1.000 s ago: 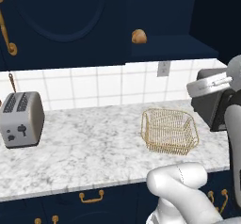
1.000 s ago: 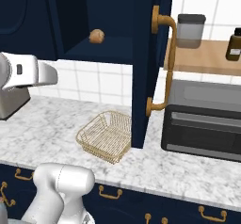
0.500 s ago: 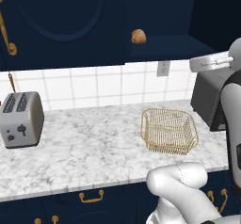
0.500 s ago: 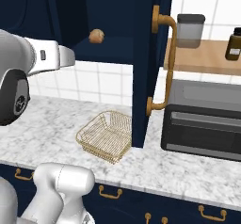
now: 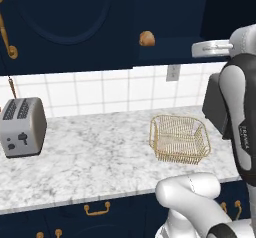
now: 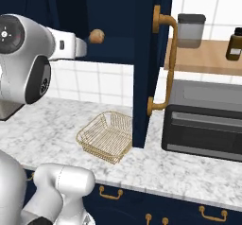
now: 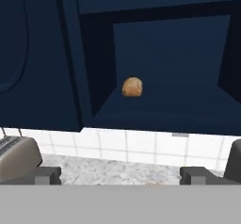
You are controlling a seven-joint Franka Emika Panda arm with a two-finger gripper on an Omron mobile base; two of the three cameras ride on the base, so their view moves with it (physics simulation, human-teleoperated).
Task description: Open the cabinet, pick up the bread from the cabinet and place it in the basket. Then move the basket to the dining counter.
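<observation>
I'm holding the claw (image 7: 120,175) spread wide and empty, level with the cabinet (image 7: 70,53) opening. Well below it, the basket (image 5: 179,138) is sitting empty on the marble tabletop (image 5: 90,157). Farther ahead — straight past the fingertips (image 7: 47,175) — the bread (image 7: 132,87) is resting on the cabinet floor, well clear of the claw.

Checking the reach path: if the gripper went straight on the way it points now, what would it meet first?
Probably the bread on the open cabinet shelf: it lies nearly centred ahead of the gripper, with nothing visible between, though depth is hard to judge.
</observation>
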